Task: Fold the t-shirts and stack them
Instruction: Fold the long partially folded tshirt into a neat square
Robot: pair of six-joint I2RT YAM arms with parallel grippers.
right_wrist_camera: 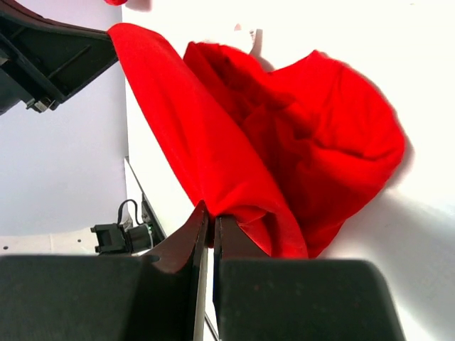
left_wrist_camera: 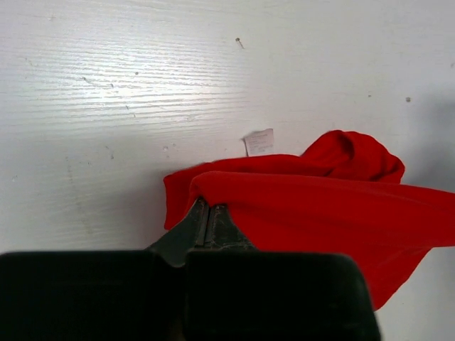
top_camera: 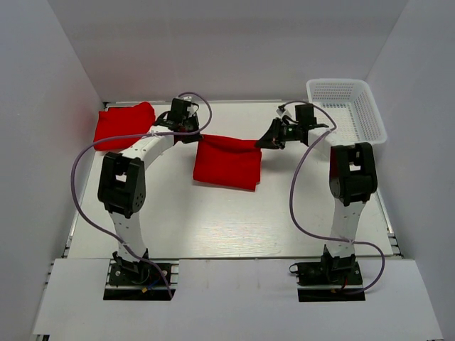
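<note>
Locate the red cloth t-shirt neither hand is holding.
In the top view, the loose red cloth t-shirt lies at the far left corner, just left of the left hand, apart from the held red t-shirt.

My left gripper [left_wrist_camera: 209, 210] looks matt black, the t-shirt [left_wrist_camera: 320, 206] soft matt red cloth, the table [left_wrist_camera: 106, 92] rough-grained white, the basket [top_camera: 375, 117] white plastic mesh.

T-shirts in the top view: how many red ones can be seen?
2. The folded t-shirt lies at the far left of the table; the held t-shirt hangs stretched between the left gripper and right gripper, both shut on it. The folded one may hide more beneath.
</note>
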